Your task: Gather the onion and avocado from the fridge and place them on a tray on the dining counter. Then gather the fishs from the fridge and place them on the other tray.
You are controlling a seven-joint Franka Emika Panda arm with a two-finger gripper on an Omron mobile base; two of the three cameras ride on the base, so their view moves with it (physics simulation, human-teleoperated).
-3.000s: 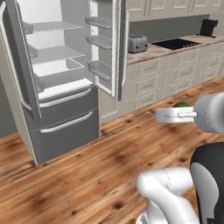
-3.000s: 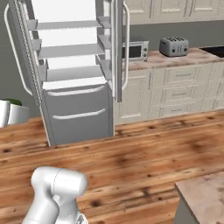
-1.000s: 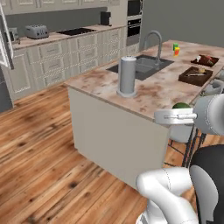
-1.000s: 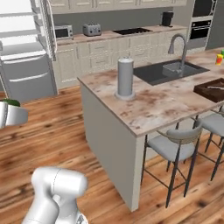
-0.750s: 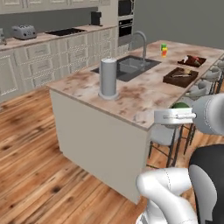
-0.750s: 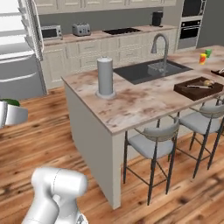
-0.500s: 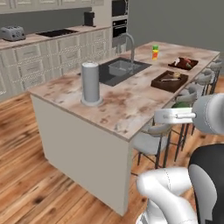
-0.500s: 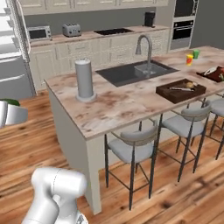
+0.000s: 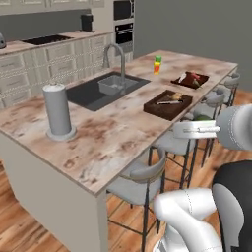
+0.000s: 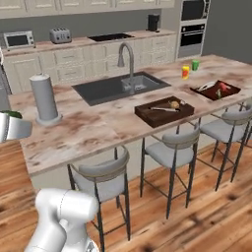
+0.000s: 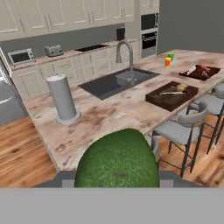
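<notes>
Change since the earlier frames: the base has driven from the fridge round to the stool side of the island, so the whole scene has swung; the arm's pose against the base is unchanged.

1. Island [image 9: 113,138]: marbled top with sink and faucet [image 9: 114,61]; the landmark for everything below.
2. Stools [image 10: 101,174]: 3 in the right base view, along the island's near edge, between robot and top.
3. Dark tray [image 9: 168,104]: on the island, right of the sink, near the stool edge; holds an onion [image 10: 173,104] and a long utensil.
4. Red tray [image 9: 190,79]: further along the island, beyond the dark tray.
5. Paper-towel roll [image 9: 58,110]: upright, left of the sink.
6. Gripper [image 9: 198,129]: off the island's near edge, above the stools; fingers clenched on the avocado [image 11: 117,161].

Handling note: likely step is carrying the avocado to the dark tray. Approach high over the stool backs, lower into bare tray floor beside the onion, and release only once it is inside the rim, since it may roll.
</notes>
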